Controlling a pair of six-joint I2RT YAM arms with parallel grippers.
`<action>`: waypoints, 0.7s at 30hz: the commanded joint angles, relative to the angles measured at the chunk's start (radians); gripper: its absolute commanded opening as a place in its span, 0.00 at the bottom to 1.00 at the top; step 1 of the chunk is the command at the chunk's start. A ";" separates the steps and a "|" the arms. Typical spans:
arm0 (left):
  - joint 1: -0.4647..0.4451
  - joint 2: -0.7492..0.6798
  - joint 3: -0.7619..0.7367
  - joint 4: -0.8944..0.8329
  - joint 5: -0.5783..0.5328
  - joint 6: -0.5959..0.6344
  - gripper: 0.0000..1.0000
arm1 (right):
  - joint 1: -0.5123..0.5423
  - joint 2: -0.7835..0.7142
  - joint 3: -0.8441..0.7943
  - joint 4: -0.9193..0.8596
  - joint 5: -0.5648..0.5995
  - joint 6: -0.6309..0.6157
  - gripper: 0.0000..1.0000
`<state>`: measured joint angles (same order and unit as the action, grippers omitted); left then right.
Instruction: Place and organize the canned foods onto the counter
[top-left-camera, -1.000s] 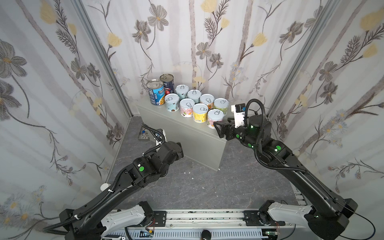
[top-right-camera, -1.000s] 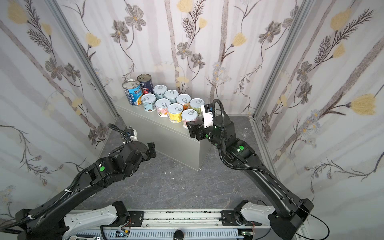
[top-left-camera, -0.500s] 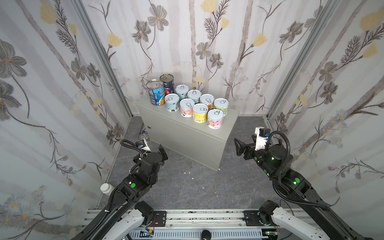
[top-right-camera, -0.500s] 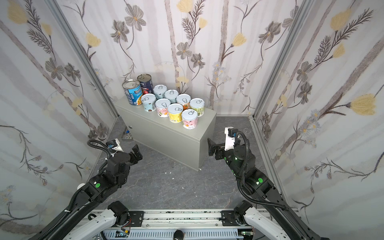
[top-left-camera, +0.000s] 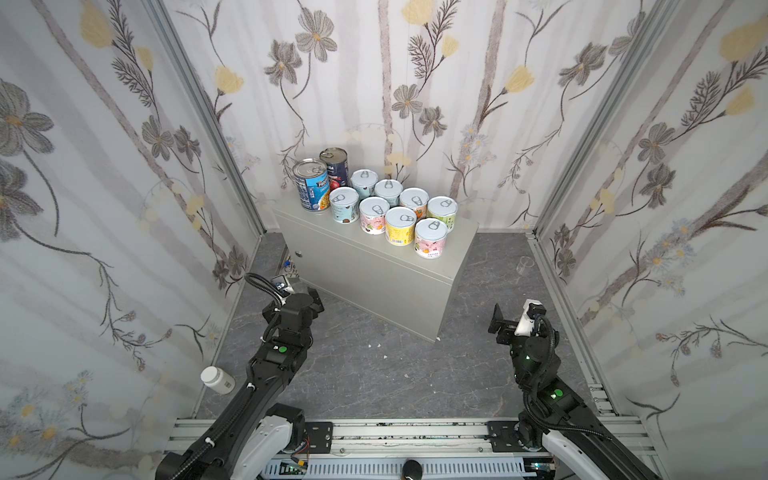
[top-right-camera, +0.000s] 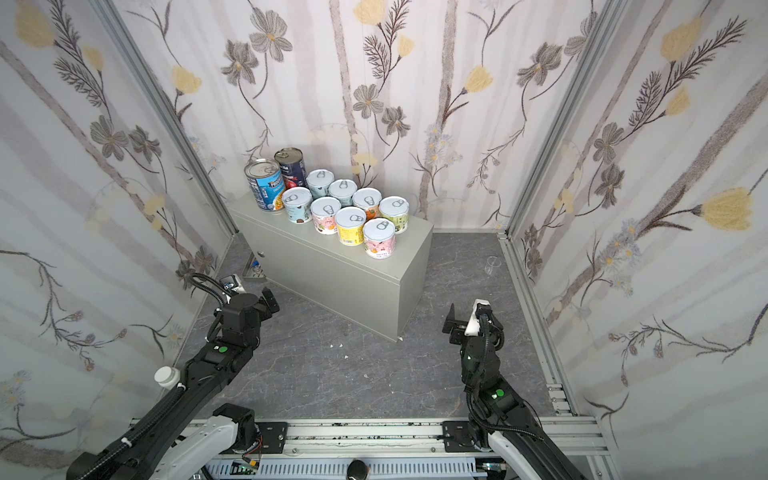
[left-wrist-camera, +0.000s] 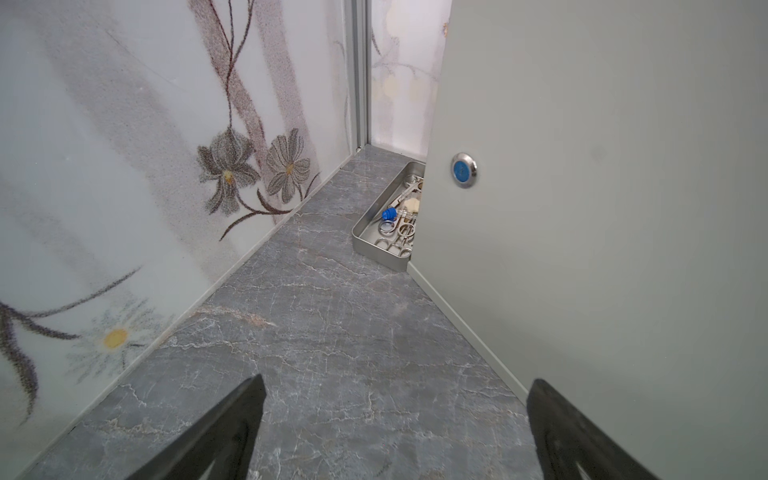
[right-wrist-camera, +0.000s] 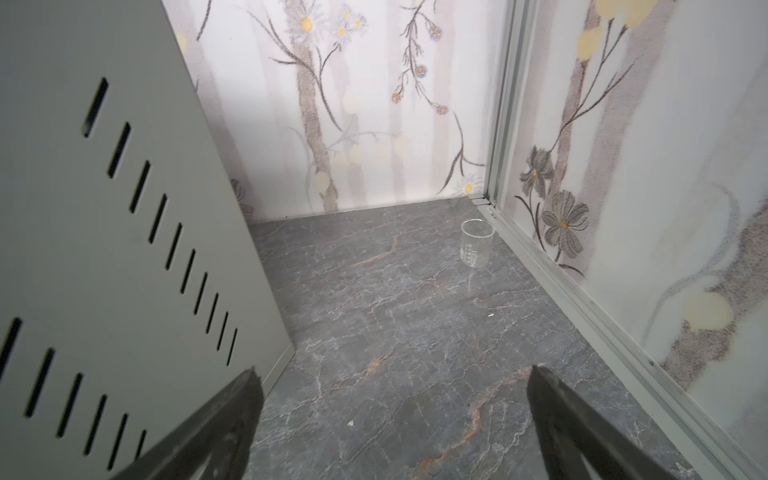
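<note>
All ten cans stand upright on the flat top of the grey table (top-left-camera: 365, 270), with their lids up and their long axes vertical. The table itself lies slanted in both top views: its long axis runs from the far left to the near right.

The blue-label can (top-left-camera: 311, 185) and the navy-red can (top-left-camera: 334, 166) are the tall ones. They stand side by side at the far left end. The eight short cans (top-left-camera: 374, 214) form two rows of four close together, and both rows follow the long axis of the table. The near right part of the top is bare.

The left gripper (left-wrist-camera: 395, 386) is low over the floor (top-left-camera: 374, 365), near the left end of the table and facing its front with the round lock (left-wrist-camera: 463, 170). Its fingers (left-wrist-camera: 232, 419) are wide apart and hold nothing. The right gripper (right-wrist-camera: 395, 374) is near the right end of the table, beside the slotted side panel. Its fingers (right-wrist-camera: 224, 415) are also wide apart and empty.

A metal tray (left-wrist-camera: 382, 224) with instruments sits on the floor just beside the table's left end. A glass beaker (right-wrist-camera: 477, 243) stands upright in the far right corner. A white bottle (top-left-camera: 217, 380) is on the floor by the left wall, next to the left arm.
</note>
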<state>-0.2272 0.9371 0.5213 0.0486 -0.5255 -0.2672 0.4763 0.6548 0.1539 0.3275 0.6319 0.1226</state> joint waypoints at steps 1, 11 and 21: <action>0.046 0.076 -0.012 0.188 0.086 0.069 1.00 | -0.033 0.073 -0.044 0.337 0.049 -0.083 1.00; 0.106 0.401 -0.060 0.620 0.143 0.151 1.00 | -0.182 0.408 -0.034 0.621 0.042 -0.129 1.00; 0.167 0.595 -0.077 0.880 0.196 0.170 1.00 | -0.306 0.629 -0.002 0.832 0.010 -0.141 1.00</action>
<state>-0.0696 1.5101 0.4442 0.7650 -0.3637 -0.0971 0.1844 1.2594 0.1307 1.0275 0.6582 -0.0013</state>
